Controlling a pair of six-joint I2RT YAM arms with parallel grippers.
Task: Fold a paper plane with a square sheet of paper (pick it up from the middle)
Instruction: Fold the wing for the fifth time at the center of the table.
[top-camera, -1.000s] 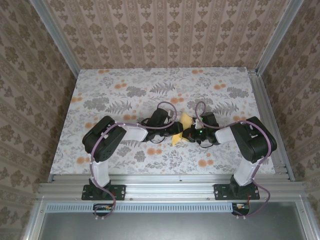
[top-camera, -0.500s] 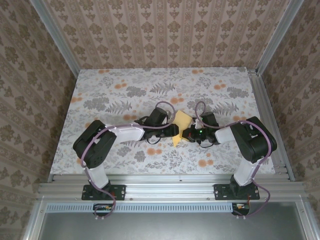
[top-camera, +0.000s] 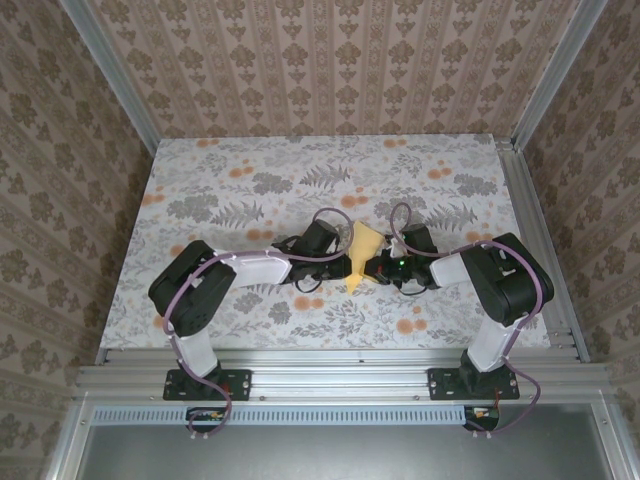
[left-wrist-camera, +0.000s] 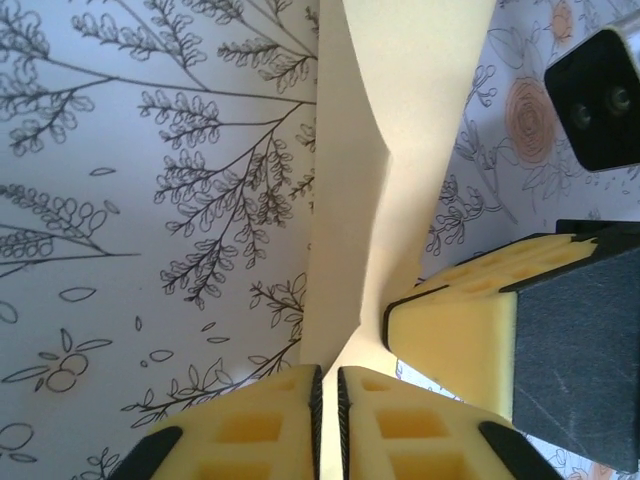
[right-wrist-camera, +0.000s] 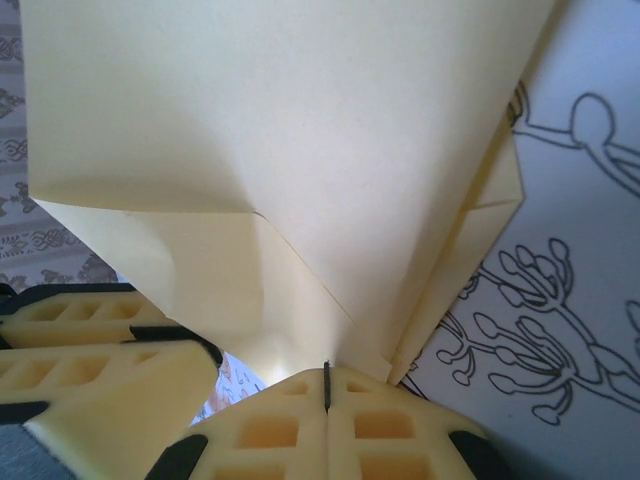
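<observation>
The pale-yellow sheet of paper (top-camera: 364, 245) is folded into creased layers and tapers toward the near side, held up off the middle of the table between both grippers. My left gripper (top-camera: 349, 266) is shut on its lower edge, and a thin strip of paper (left-wrist-camera: 400, 120) runs between the foam pads (left-wrist-camera: 270, 420). My right gripper (top-camera: 379, 267) is shut on the paper from the other side. In the right wrist view the layered paper (right-wrist-camera: 300, 130) rises from the closed right gripper (right-wrist-camera: 326, 375). The two grippers nearly touch.
The floral tablecloth (top-camera: 250, 180) covers the table, with open room to the back, left and right. Patterned walls and metal rails (top-camera: 530, 220) enclose it. The right gripper's foam finger (left-wrist-camera: 465, 325) sits close beside my left jaws.
My left gripper has closed from open onto the paper's edge. The left arm's elbow has shifted and the paper has tilted a little. The right arm has stayed still.
</observation>
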